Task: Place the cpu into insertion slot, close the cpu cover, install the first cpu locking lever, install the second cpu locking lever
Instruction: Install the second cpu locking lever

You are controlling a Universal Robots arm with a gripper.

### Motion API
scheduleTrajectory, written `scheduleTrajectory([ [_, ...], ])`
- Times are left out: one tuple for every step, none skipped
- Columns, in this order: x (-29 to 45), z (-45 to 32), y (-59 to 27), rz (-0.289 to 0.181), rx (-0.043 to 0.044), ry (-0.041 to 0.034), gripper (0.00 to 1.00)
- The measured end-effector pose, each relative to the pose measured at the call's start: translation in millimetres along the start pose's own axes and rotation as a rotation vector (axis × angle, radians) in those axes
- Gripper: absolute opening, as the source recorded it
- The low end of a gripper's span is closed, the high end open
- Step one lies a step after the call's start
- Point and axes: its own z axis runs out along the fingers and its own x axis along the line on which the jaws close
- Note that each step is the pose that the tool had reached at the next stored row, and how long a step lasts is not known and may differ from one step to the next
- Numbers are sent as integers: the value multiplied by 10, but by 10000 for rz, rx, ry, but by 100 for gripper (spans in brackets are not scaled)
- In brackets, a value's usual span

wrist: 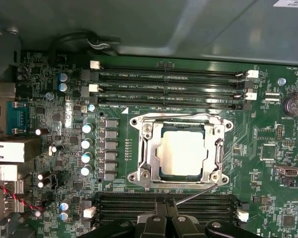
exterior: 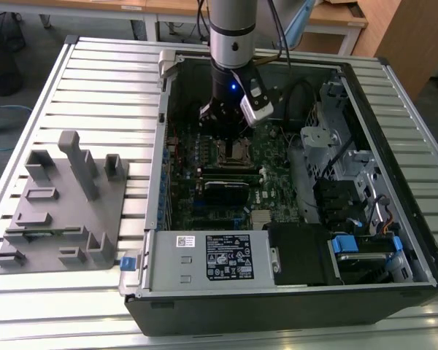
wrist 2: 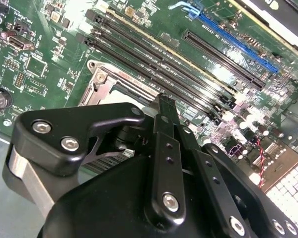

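Sitting in the insertion slot [wrist: 183, 151], the cpu [wrist: 182, 153] has its cpu cover [wrist: 181, 148] shut; the gripper [wrist: 165, 208] hangs above, fingers pinched together, holding nothing.

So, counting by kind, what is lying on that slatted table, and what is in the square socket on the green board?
computer case, open: 1
grey holder block: 1
cpu, in the socket: 1
cpu cover, framing the chip: 1
Total: 4

The cpu [wrist: 183, 152] sits flat in the insertion slot [wrist: 207, 174] — the cpu cover [wrist: 148, 148] seemingly closed.
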Motion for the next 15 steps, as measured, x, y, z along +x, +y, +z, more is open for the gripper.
scheduleTrajectory([
  [2,1,-8,1,-15,-3,11],
  [5,1,-17,4,-37,-6,11],
  [8,2,-25,4,-49,-9,11],
  [12,2,-30,5,-54,-10,11],
  [15,4,-33,5,-55,-10,11],
  [18,6,-35,5,-55,-10,11],
  [20,10,-38,5,-57,-11,11],
  [24,12,-42,7,-84,-15,11],
  [27,14,-49,12,-141,-25,11],
  [30,16,-53,15,-180,-30,11],
  [33,17,-58,18,-201,-31,11],
  [33,18,-63,19,-225,-31,11],
  [34,20,-70,23,-266,-32,11],
  [35,21,-75,27,-311,-33,11],
  [35,21,-79,30,-360,-34,11],
])
